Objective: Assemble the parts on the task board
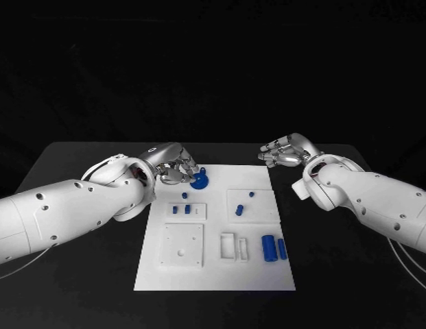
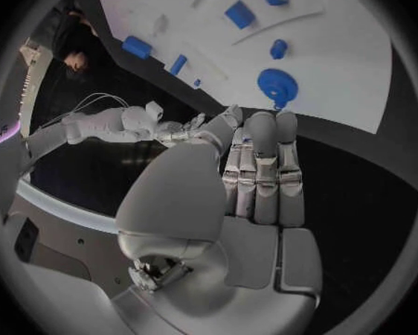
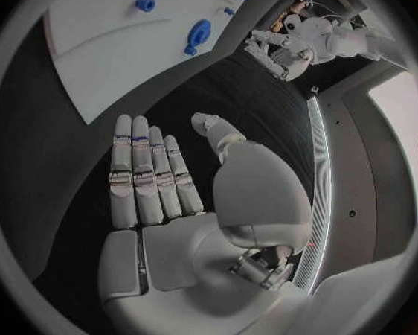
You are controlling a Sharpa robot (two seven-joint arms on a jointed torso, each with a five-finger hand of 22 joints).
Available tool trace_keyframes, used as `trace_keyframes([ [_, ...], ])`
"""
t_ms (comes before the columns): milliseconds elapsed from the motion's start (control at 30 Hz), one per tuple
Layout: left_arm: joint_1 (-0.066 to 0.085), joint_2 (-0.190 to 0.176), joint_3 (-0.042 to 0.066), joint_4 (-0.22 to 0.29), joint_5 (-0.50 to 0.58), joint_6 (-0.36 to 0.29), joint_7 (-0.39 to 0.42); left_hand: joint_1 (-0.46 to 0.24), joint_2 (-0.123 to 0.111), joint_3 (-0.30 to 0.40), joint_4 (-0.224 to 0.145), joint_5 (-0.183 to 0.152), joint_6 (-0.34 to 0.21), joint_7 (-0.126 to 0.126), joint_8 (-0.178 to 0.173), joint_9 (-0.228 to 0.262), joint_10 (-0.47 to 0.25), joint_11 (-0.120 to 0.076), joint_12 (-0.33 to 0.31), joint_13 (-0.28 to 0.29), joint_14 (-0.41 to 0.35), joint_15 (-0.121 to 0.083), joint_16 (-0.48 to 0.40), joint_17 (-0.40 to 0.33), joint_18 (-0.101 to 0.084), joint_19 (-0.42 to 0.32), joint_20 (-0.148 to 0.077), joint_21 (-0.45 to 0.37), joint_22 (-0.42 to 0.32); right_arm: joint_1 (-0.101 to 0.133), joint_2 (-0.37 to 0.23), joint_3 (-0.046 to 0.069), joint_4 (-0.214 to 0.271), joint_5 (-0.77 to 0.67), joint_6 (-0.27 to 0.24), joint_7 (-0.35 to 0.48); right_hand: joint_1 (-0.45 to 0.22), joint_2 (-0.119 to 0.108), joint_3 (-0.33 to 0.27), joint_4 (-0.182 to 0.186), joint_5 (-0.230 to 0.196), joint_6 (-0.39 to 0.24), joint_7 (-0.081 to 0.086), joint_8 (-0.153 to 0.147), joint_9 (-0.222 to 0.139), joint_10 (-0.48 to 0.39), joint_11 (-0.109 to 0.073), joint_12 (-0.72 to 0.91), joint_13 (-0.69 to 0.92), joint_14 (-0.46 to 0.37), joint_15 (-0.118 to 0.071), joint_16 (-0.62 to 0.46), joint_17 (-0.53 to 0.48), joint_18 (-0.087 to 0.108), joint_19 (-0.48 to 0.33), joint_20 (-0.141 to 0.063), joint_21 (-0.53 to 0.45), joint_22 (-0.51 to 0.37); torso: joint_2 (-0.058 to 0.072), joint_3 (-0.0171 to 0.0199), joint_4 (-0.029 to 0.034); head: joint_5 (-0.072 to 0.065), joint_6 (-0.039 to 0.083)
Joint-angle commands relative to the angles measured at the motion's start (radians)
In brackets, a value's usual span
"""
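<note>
The white task board (image 1: 217, 274) lies in the middle of the black table. A round blue part (image 1: 201, 181) sits near its far left corner. My left hand (image 1: 178, 168) hovers just behind that part, fingers curled down and holding nothing. In the left wrist view the round blue part (image 2: 279, 87) lies just past the fingertips (image 2: 265, 123), apart from them. My right hand (image 1: 287, 152) is over bare table off the board's far right corner. In the right wrist view the right hand (image 3: 158, 179) is flat and empty.
Small blue pegs (image 1: 182, 208) stand on a raised white plate left of centre, and two more (image 1: 241, 209) stand on another right of centre. Two blue cylinders (image 1: 272, 247) lie at the near right beside a white bracket (image 1: 230, 246). A square white plate (image 1: 184, 245) sits near left.
</note>
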Motion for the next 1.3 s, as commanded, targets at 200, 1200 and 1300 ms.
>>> trace_keyframes([
  [200,0.003,0.030,0.003,0.071,0.053,0.014,0.037,-0.016,-0.013,-0.025,0.031,-0.012,-0.012,0.001,0.000,0.001,-0.036,0.011,0.000,0.000,0.004,0.009,-0.008,0.005,-0.001,0.020,0.005,-0.042,0.009,-0.001,0.005,0.000,-0.005,0.000,0.022,0.011,-0.008,0.000,0.006,-0.002,0.002,0.003,0.002,-0.004,0.001,-0.004,-0.003,-0.004,-0.001,-0.003,0.000,-0.004,-0.002,0.011,-0.003,0.002,-0.004,-0.001,0.000,-0.0008,0.0011,-0.018,0.001],
  [1200,0.003,0.079,0.003,0.060,0.127,0.033,0.048,0.016,0.023,0.039,-0.035,0.030,-0.007,0.017,0.000,0.000,-0.071,0.035,-0.001,0.000,-0.027,0.044,-0.540,-0.176,-0.009,-0.089,0.040,-0.249,-0.035,-0.028,0.020,0.000,0.120,-0.801,0.315,-0.102,0.017,0.013,0.064,-0.121,-0.224,0.132,-0.046,-0.002,0.002,0.102,-0.065,-0.013,0.000,0.191,-0.133,0.696,0.586,0.030,0.269,-0.151,0.525,0.415,-0.001,-0.0041,0.0027,-0.030,0.007],
  [1300,0.003,0.078,0.003,0.057,0.132,0.031,0.047,0.006,0.026,0.043,-0.046,0.031,-0.005,0.017,0.000,0.001,-0.068,0.034,-0.001,0.000,-0.009,0.045,-0.583,-0.167,-0.008,-0.090,0.040,-0.249,-0.031,-0.031,0.019,-0.001,0.128,-0.827,0.333,-0.114,0.011,0.006,0.058,-0.114,-0.224,0.132,-0.045,-0.004,0.002,0.095,-0.065,-0.014,-0.001,0.207,-0.130,0.703,0.581,0.031,0.276,-0.148,0.535,0.429,-0.001,-0.0038,0.0030,-0.029,0.007],
])
